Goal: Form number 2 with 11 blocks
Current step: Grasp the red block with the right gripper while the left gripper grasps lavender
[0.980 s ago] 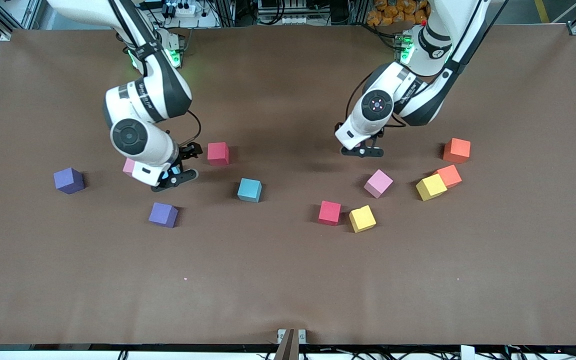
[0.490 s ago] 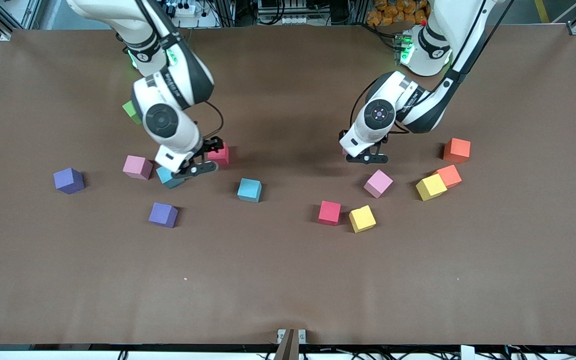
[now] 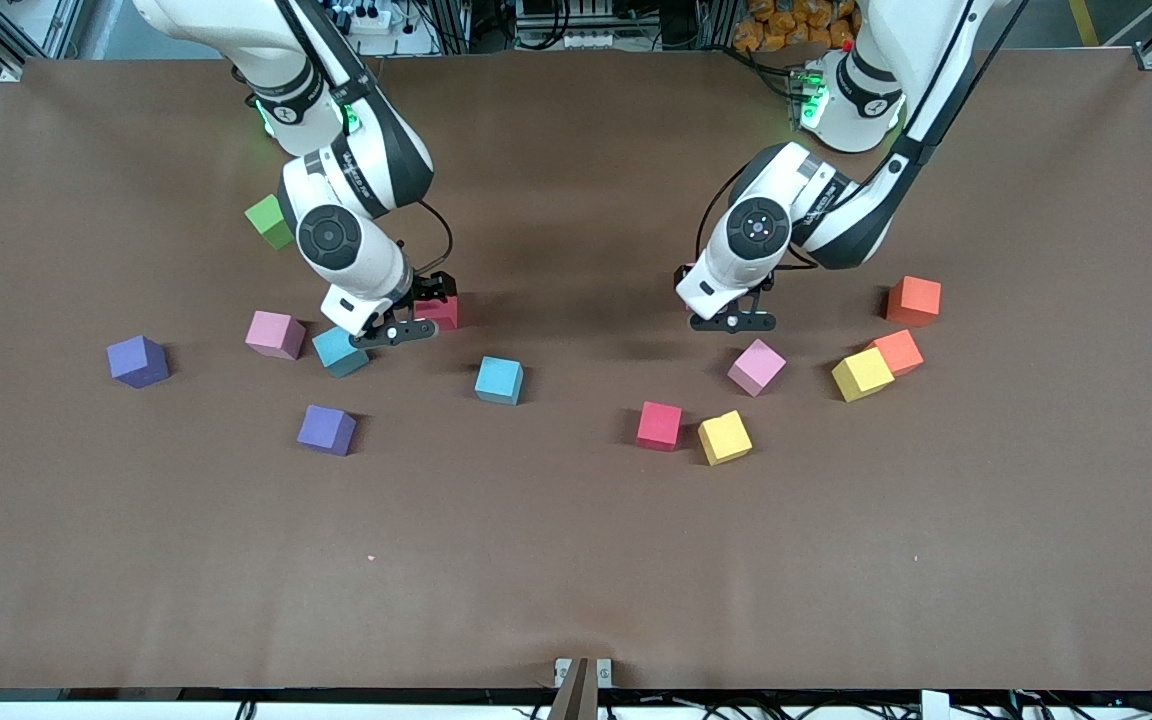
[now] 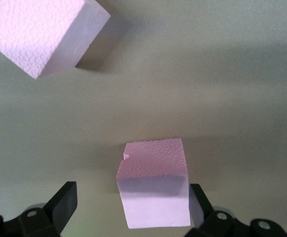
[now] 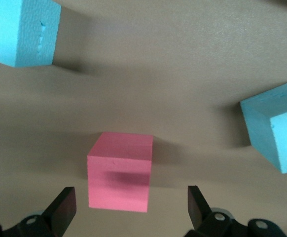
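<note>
2 claws open over blocks (image 3: 499,380); no readable writing.

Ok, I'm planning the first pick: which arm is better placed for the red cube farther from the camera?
Right. Its open end effector hangs directly over that red cube; the left end effector is open over a pink cube instead.
</note>
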Tool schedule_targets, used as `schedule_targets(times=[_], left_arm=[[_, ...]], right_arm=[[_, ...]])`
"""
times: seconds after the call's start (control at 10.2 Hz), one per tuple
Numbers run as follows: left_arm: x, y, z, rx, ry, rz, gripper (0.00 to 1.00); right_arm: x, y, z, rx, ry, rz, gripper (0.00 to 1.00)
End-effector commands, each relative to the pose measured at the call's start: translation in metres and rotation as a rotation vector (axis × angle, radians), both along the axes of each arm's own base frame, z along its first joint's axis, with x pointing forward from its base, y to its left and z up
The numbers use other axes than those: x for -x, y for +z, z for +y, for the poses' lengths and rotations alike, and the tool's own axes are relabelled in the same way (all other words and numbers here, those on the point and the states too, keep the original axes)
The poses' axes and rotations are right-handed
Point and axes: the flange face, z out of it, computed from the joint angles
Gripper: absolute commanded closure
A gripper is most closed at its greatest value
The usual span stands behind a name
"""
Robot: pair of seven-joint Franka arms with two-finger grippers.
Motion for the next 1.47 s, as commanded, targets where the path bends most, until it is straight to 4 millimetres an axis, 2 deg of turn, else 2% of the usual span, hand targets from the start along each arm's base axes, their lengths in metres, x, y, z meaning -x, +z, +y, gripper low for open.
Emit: schedule_targets(times=[0.0,0.2,0.39,0.49,0.59,0.69,0.78,0.88,0.98,1.08,1.27,1.37], left_arm=[[0.004,-0.011,-0.006,-0.022,0.018,0.014,0.0],[0.006,-0.015,-0.012,-0.025,0.062,0.016,0.0],[0.007,-0.023,-0.013,-0.026,0.075,0.023,0.0],[0.007,-0.028,-0.012,-0.028,0.095,0.025,0.0],[0.008,-0.033,-0.013,-0.026,0.103,0.027,0.0],[0.008,-0.035,-0.013,-0.03,0.109,0.028,0.34],[0.009,-0.034,-0.015,-0.031,0.107,0.027,0.62],[0.011,-0.033,-0.017,-0.03,0.108,0.026,0.83],[0.011,-0.032,-0.017,-0.036,0.129,0.022,0.96],[0.018,-0.03,-0.027,-0.046,0.146,0.017,0.99],[0.039,-0.022,-0.053,-0.053,0.137,0.0,1.0],[0.06,-0.021,-0.075,-0.052,0.133,0.008,1.0]], right_arm=[[0.008,-0.003,-0.002,-0.02,-0.03,-0.003,0.0],[0.014,-0.021,-0.005,-0.016,-0.036,-0.024,0.0],[0.017,-0.027,0.0,-0.036,-0.07,-0.008,0.0],[0.02,-0.034,0.009,-0.045,-0.071,-0.018,0.0],[0.018,-0.043,0.008,-0.047,-0.082,-0.03,0.0],[0.018,-0.052,0.009,-0.044,-0.083,-0.041,0.0],[0.02,-0.055,0.011,-0.043,-0.081,-0.041,0.0],[0.019,-0.056,0.01,-0.041,-0.08,-0.041,0.0],[0.02,-0.056,0.01,-0.039,-0.083,-0.04,0.0],[0.019,-0.056,0.01,-0.04,-0.082,-0.04,0.0],[0.021,-0.057,0.01,-0.036,-0.088,-0.035,0.0],[0.024,-0.057,0.016,-0.034,-0.088,-0.034,0.0]])
